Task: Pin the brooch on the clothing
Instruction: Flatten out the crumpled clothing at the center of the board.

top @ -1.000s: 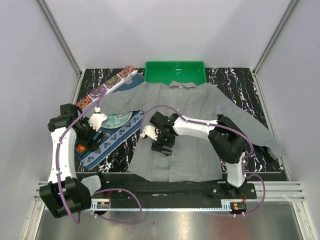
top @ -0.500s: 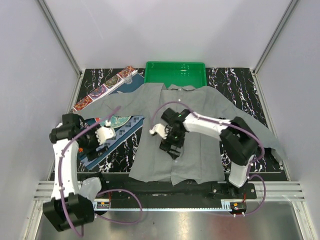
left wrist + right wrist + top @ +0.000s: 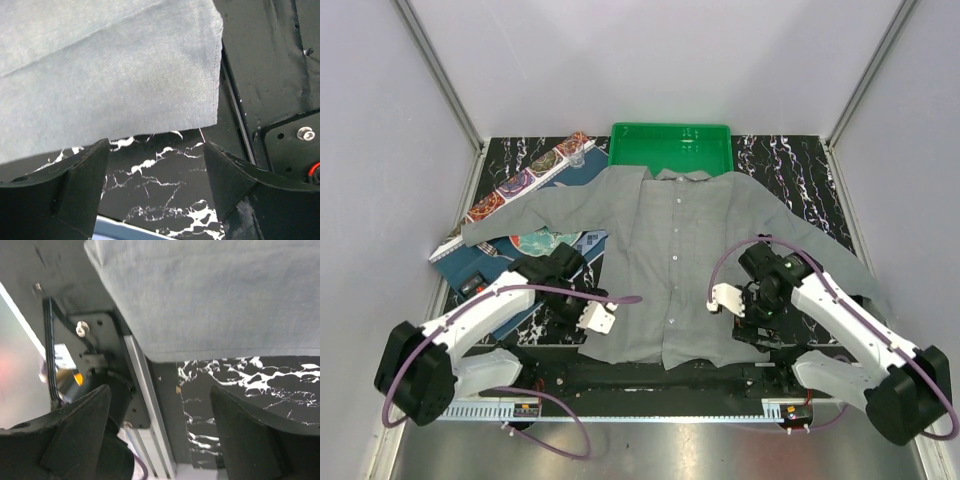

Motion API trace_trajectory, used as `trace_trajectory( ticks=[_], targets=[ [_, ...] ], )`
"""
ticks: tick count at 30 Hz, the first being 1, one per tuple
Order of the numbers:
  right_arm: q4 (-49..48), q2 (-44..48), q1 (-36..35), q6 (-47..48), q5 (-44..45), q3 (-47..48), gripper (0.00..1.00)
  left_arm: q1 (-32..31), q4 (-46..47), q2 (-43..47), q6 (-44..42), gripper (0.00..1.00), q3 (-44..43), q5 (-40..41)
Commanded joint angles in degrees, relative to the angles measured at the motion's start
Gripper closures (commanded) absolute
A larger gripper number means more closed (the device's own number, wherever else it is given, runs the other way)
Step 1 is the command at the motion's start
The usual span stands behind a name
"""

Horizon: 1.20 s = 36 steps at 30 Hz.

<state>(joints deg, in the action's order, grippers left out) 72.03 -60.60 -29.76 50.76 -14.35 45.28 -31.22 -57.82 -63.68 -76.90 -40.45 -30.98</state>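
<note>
The grey shirt [image 3: 675, 260] lies flat, front up, its button row down the middle. My left gripper [image 3: 576, 306] is open and empty, low over the marble by the shirt's near left corner [image 3: 110, 75]. My right gripper [image 3: 750, 325] is open and empty by the shirt's near right hem [image 3: 215, 295]. I cannot make out the brooch for sure. A small dark speck [image 3: 470, 284] with a hint of red lies on the blue placemat [image 3: 500, 268].
A green tray [image 3: 670, 146] stands behind the collar. A round red-and-teal plate [image 3: 542, 241] sits on the placemat, partly under the left sleeve. A patterned strip [image 3: 525, 180] and a small clear cup [image 3: 577, 156] lie at the back left. The metal rail [image 3: 150, 405] runs along the near edge.
Both arms have drawn back to the near edge, the left off the placemat and the right off the shirt's middle. The shirt now lies flatter, its left sleeve stretched over the plate.
</note>
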Motion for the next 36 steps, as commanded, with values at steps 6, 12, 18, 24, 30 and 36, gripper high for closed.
trace_trajectory(
  ticks=[6,12,18,24,30,36],
  targets=[
    [1.98,-9.25,0.4,14.45,3.62,0.69,0.14,-7.87,7.9,-3.38,-8.69,0.23,2.21,-1.01],
    [-2.85,-16.12,1.02,14.54,4.68,0.16,0.17,-12.8,6.67,-2.15,-15.1,0.23,6.87,2.06],
    [-3.03,-19.38,2.95,13.92,2.66,2.1,0.17,-14.83,11.06,-6.28,-12.49,0.26,8.28,5.4],
    [-4.79,-21.31,5.76,13.49,3.28,3.23,0.17,-15.1,14.67,-6.11,-10.2,0.62,7.4,5.23],
    [-2.43,-25.62,12.78,13.49,0.12,10.25,0.17,-15.01,10.89,-1.19,-4.88,1.0,1.79,-1.61],
    [-0.23,-27.73,17.89,13.75,-3.23,16.93,0.13,-8.6,16.59,-13.37,23.96,1.0,-15.69,-9.97]
  ],
)
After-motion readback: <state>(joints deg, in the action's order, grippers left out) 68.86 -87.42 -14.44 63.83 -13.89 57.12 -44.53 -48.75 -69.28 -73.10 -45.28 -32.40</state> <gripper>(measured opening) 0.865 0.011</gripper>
